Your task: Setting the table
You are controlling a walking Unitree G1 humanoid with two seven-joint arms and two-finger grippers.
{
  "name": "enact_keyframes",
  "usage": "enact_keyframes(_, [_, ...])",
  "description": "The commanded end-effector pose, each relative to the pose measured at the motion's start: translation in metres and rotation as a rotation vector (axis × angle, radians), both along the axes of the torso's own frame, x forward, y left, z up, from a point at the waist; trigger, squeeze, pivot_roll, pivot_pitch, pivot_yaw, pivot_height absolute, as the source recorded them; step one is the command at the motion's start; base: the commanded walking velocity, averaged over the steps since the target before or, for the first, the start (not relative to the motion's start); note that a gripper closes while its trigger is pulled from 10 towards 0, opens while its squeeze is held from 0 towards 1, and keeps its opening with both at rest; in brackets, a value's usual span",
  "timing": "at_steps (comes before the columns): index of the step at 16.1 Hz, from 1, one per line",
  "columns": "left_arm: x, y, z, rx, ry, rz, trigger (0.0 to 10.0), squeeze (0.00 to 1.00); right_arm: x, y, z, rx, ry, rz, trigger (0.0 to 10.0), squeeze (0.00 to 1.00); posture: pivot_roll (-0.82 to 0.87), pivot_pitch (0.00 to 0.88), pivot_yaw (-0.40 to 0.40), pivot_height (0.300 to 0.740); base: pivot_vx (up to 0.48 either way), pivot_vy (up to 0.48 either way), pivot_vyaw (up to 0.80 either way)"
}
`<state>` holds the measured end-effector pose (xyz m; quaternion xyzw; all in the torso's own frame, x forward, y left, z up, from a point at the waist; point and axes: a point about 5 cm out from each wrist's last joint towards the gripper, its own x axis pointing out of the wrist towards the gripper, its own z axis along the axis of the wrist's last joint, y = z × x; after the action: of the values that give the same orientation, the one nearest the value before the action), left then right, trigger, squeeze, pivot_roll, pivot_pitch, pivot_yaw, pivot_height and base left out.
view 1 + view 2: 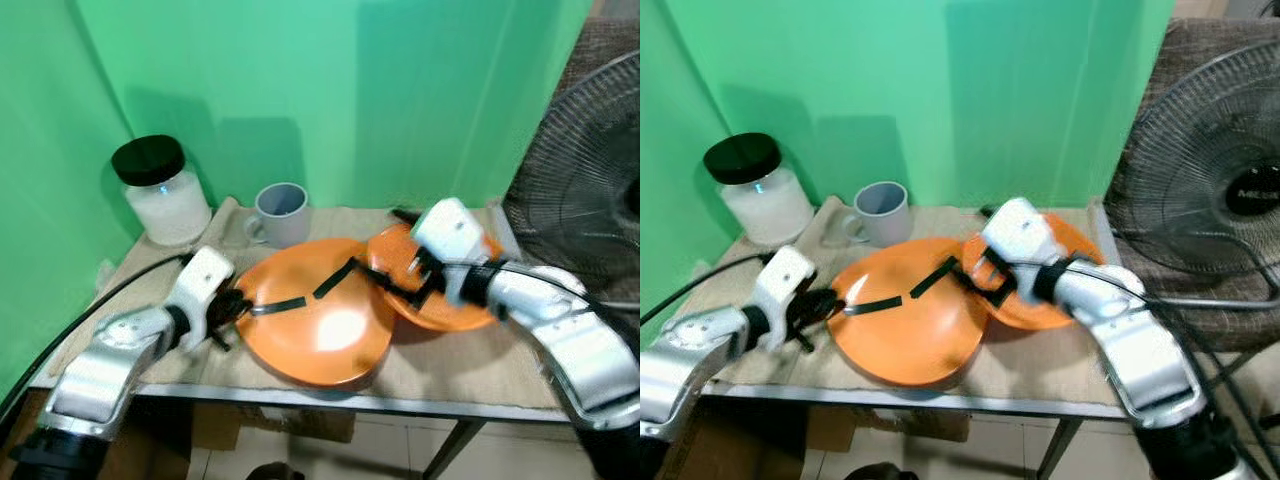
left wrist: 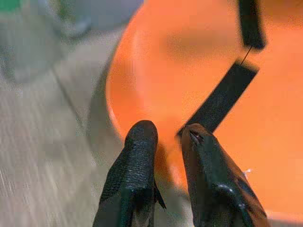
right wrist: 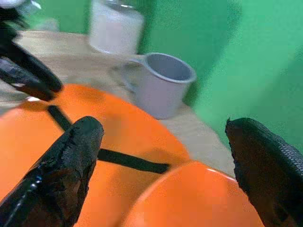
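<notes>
Nearest the front edge of the table [image 1: 470, 385], the left arm is reaching in low from the front left corner, forearm angled toward the middle, and the left gripper [image 1: 236, 305] is over the left rim of the large orange plate [image 1: 320, 335], both fingers above the rim, as the left wrist view shows. That plate is sitting tilted at the middle of the front edge, its right side resting against the second orange plate [image 1: 455, 310] just beyond it on the right. The right arm is bending in from the front right corner, wrist turned toward the centre, and the right gripper [image 3: 165, 156] is hovering with its fingers spread wide over the spot where the two plates meet. Farther back, a grey mug [image 1: 281, 213] is standing near the rear edge, and a black-lidded jar [image 1: 162, 190] is occupying the rear left corner. A fan [image 1: 585, 170] is standing past the right edge.
</notes>
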<state>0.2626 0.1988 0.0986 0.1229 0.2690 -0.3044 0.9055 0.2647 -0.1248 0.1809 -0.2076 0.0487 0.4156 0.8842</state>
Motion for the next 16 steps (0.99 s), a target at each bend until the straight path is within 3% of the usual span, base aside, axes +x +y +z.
enact_keyframes(1, [-0.002, 0.011, -0.005, -0.006, 0.050, 0.051, 10.0, 1.00, -0.004, 0.006, 0.002, 0.005, 0.009, 0.043, 10.0, 0.00, 0.06, 0.000, 0.091, 0.740, 0.000, 0.000, 0.00])
enact_keyframes(5, [0.000, 0.023, -0.003, 0.007, 0.065, 0.091, 10.0, 1.00, -0.006, 0.009, -0.001, -0.023, 0.016, 0.073, 10.0, 0.00, 0.06, 0.000, 0.086, 0.740, 0.000, 0.000, 0.00])
enact_keyframes(6, [0.001, 0.024, -0.002, 0.022, 0.050, 0.075, 10.0, 0.95, -0.006, 0.010, -0.001, -0.029, 0.016, 0.079, 10.0, 0.00, 0.07, 0.000, 0.087, 0.740, 0.000, 0.000, 0.00])
enact_keyframes(7, [0.012, 0.016, 0.009, -0.033, -0.039, 0.046, 10.0, 0.00, -0.007, 0.012, -0.002, -0.038, 0.015, 0.086, 10.0, 0.00, 0.06, 0.000, 0.097, 0.740, 0.000, 0.000, 0.00])
enact_keyframes(8, [0.018, 0.006, 0.020, -0.119, -0.086, 0.014, 10.0, 0.00, -0.008, 0.014, -0.003, -0.042, 0.015, 0.089, 10.0, 0.00, 0.06, 0.000, 0.101, 0.740, 0.000, 0.000, 0.00])
enact_keyframes(10, [0.018, -0.003, 0.025, -0.170, -0.086, -0.033, 10.0, 0.00, -0.010, 0.015, -0.003, -0.045, 0.015, 0.091, 10.0, 0.00, 0.06, 0.000, 0.105, 0.740, 0.000, 0.000, 0.00])
enact_keyframes(11, [0.018, -0.006, 0.022, -0.144, -0.075, -0.062, 10.0, 0.00, -0.011, 0.015, -0.004, -0.048, 0.016, 0.093, 10.0, 0.00, 0.06, 0.000, 0.109, 0.740, 0.000, 0.000, 0.00])
enact_keyframes(12, [0.015, -0.001, 0.009, -0.014, -0.044, -0.088, 10.0, 0.00, -0.012, 0.014, -0.004, -0.053, 0.016, 0.094, 10.0, 0.00, 0.05, 0.000, 0.113, 0.740, 0.000, 0.000, 0.00])
enact_keyframes(13, [0.012, 0.008, 0.002, 0.062, -0.028, -0.079, 10.0, 0.00, -0.013, 0.014, -0.004, -0.055, 0.015, 0.092, 10.0, 0.00, 0.05, 0.000, 0.115, 0.740, 0.000, 0.000, 0.00])
enact_keyframes(14, [0.011, 0.013, 0.001, 0.079, -0.023, -0.066, 10.0, 0.00, -0.013, 0.013, -0.004, -0.056, 0.015, 0.091, 10.0, 0.00, 0.05, 0.000, 0.115, 0.740, 0.000, 0.000, 0.00])
enact_keyframes(16, [0.006, 0.042, -0.002, 0.187, -0.002, -0.021, 10.0, 0.00, -0.012, 0.013, -0.004, -0.058, 0.013, 0.092, 10.0, 0.00, 0.07, 0.000, 0.102, 0.740, 0.000, 0.000, 0.00])
